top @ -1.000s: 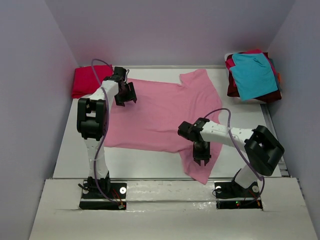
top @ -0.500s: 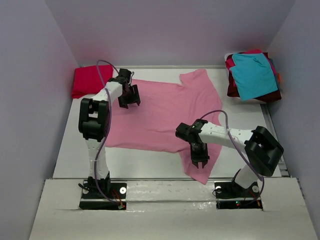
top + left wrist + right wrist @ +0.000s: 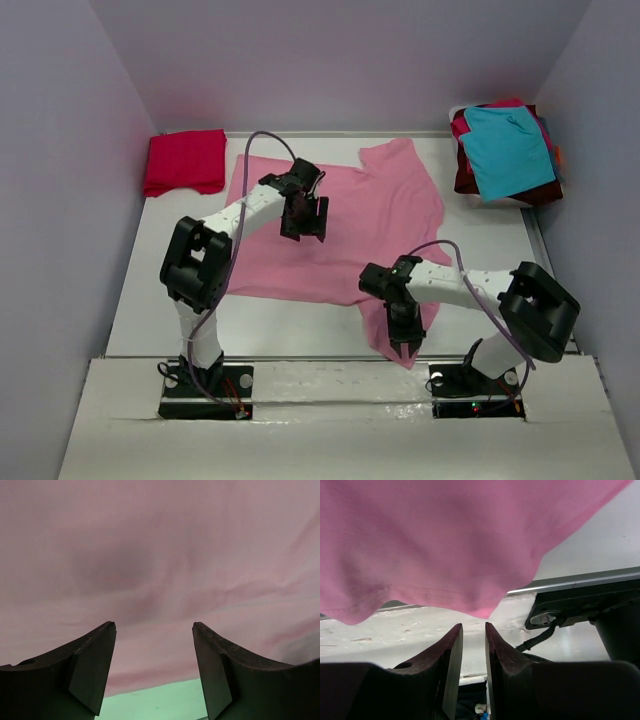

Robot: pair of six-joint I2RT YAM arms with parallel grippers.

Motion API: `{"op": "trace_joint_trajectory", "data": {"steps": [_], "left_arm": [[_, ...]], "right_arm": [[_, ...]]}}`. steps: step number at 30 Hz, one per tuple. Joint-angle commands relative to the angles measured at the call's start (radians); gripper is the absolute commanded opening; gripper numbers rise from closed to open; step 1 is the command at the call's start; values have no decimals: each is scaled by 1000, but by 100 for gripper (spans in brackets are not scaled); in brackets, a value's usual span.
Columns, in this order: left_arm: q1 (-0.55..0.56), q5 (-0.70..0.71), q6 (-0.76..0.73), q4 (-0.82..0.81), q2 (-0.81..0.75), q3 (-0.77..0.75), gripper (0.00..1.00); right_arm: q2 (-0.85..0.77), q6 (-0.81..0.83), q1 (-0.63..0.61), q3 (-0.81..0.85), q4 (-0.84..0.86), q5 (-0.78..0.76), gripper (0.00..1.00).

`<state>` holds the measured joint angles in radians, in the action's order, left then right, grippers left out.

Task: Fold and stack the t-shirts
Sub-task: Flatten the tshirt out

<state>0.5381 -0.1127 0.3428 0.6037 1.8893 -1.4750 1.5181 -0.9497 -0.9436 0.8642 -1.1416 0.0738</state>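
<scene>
Lying flat across the counter [image 3: 140,290], the pink t-shirt [image 3: 350,215] wants, I judge, a clean pinch at the near sleeve hem and a smooth carry-over without dragging. The left hand [image 3: 302,232] hovers over the shirt's middle, fingers spread wide and empty. The right hand [image 3: 403,345], at that near sleeve, shows only a slim gap, with nothing visibly pinched.

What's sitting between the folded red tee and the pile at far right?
Mostly the spread pink t-shirt, with the open left gripper above it; bare table shows beside the pile. Top view.
</scene>
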Motion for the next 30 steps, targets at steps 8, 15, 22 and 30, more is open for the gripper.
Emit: {"op": "trace_joint_trajectory", "data": {"steps": [8, 15, 22, 30], "left_arm": [[-18, -42, 4, 45, 57, 36, 74], [-18, -70, -10, 70, 158, -2, 73], [-38, -65, -22, 110, 241, -123, 73], [-119, -68, -31, 131, 284, -208, 73]], "right_arm": [[157, 11, -24, 35, 172, 41, 30], [198, -1, -24, 7, 184, 26, 30], [156, -66, -24, -60, 152, 20, 30], [25, -155, -24, -163, 92, 29, 31]]}}
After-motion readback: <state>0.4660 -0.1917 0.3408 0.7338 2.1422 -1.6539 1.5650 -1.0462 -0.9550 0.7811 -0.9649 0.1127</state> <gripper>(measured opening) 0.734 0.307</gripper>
